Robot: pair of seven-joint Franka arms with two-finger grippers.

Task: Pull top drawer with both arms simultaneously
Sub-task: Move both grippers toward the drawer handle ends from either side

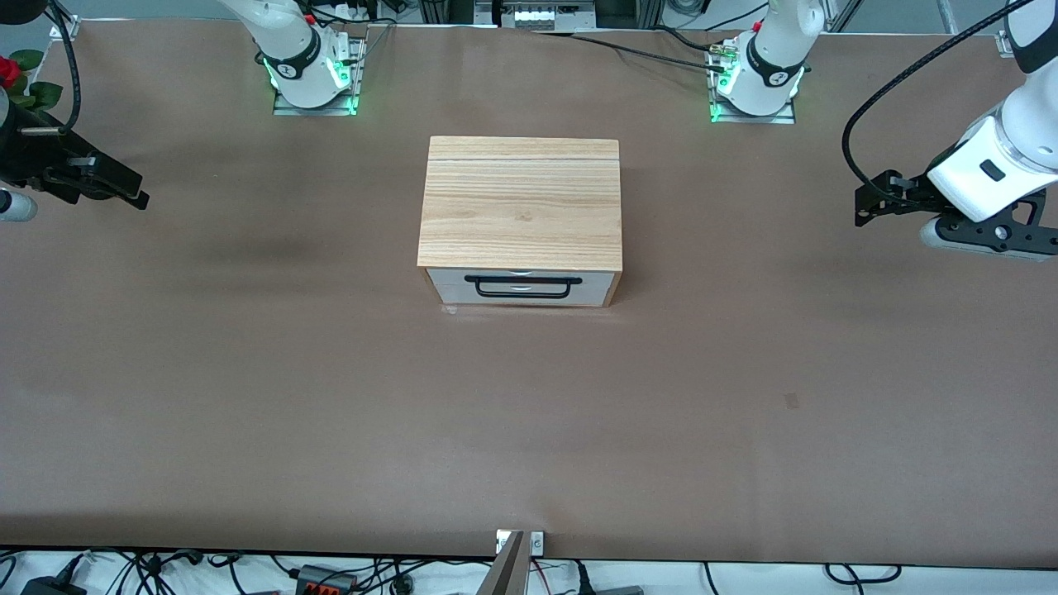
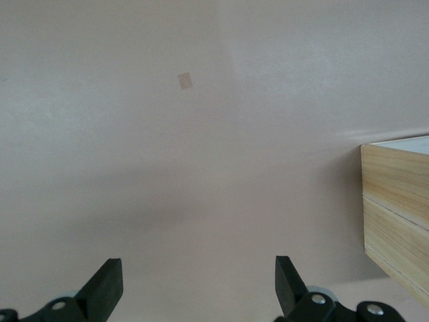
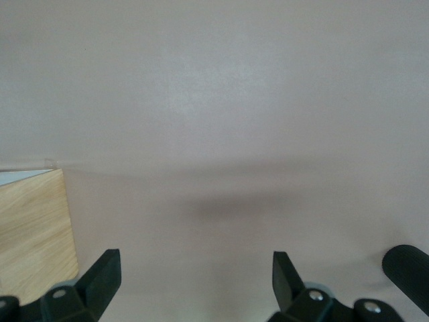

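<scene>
The light wood cabinet stands mid-table, its front facing the front camera. The top drawer has a white front and sits shut under the cabinet top, with the long black bar handle across the front. My left gripper hangs open and empty over the table toward the left arm's end, well clear of the cabinet. In the left wrist view its fingers are spread wide, and a cabinet side shows. My right gripper hangs open and empty toward the right arm's end. The right wrist view shows a cabinet side.
The brown table carries a small darker patch, also in the left wrist view. A red flower with leaves sits at the table's corner near the right arm. Cables run along the table edge nearest the front camera.
</scene>
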